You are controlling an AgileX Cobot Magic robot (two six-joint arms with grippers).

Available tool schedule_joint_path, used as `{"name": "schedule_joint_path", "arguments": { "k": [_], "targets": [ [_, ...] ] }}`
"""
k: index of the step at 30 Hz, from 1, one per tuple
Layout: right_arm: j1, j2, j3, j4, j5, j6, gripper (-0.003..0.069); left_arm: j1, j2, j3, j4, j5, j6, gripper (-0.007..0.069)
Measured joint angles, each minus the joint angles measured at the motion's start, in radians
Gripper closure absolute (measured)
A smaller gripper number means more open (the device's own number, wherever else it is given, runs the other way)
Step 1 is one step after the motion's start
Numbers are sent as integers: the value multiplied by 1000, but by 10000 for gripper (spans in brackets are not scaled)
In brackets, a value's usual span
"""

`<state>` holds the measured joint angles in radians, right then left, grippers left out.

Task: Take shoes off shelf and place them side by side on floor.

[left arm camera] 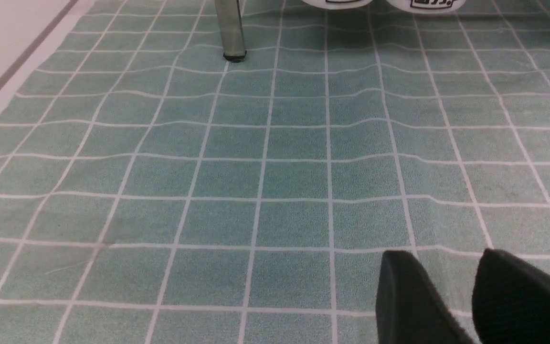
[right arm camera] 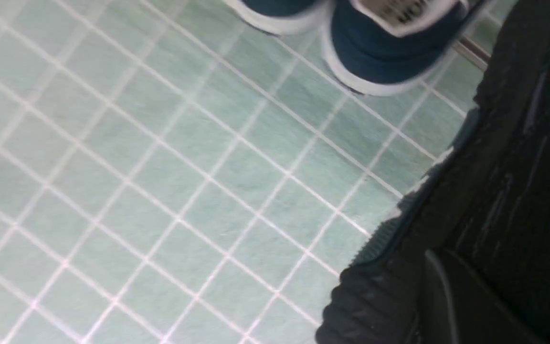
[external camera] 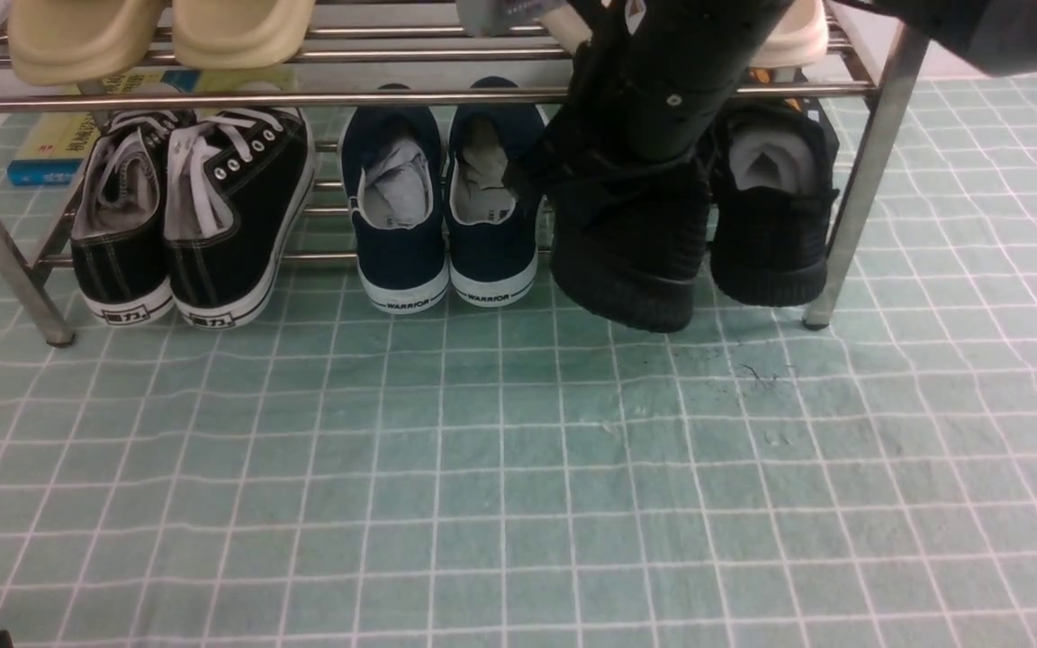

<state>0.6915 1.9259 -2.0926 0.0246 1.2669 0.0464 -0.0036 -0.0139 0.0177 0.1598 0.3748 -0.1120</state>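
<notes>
The left gripper is hovering over the pale green, white-gridded cloth floor, its black fingers standing apart with nothing between them. At the lower tier of the shiny steel-tube shelf, just right of the navy canvas shoes with white "WARRIOR" soles, the left all-black knit sneaker is lying with its long axis front to back. Its toe is pointing into the shelf and its ribbed heel is jutting toward the robot, rolled slightly sideways. The right gripper is clamping closed on this sneaker, while the right all-black knit sneaker is resting parallel beside it, heel likewise facing the robot.
</notes>
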Motion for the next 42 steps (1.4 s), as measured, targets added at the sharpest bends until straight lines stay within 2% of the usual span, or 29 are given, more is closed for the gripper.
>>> {"name": "schedule_joint_path", "arguments": {
  "k": [7,12,20,32,42],
  "targets": [
    [59,-141,143,2,0,26,653,0,0,0,0,0,0,384],
    [79,-260,371,-17,-1,93,652,0,0,0,0,0,0,384],
    [88,-277,588,-15,-18,117,652,0,0,0,0,0,0,384],
    [88,-180,610,-42,-283,121,648,0,0,0,0,0,0,384],
    [90,-93,610,-11,-388,190,645,0,0,0,0,0,0,383]
  ]
}}
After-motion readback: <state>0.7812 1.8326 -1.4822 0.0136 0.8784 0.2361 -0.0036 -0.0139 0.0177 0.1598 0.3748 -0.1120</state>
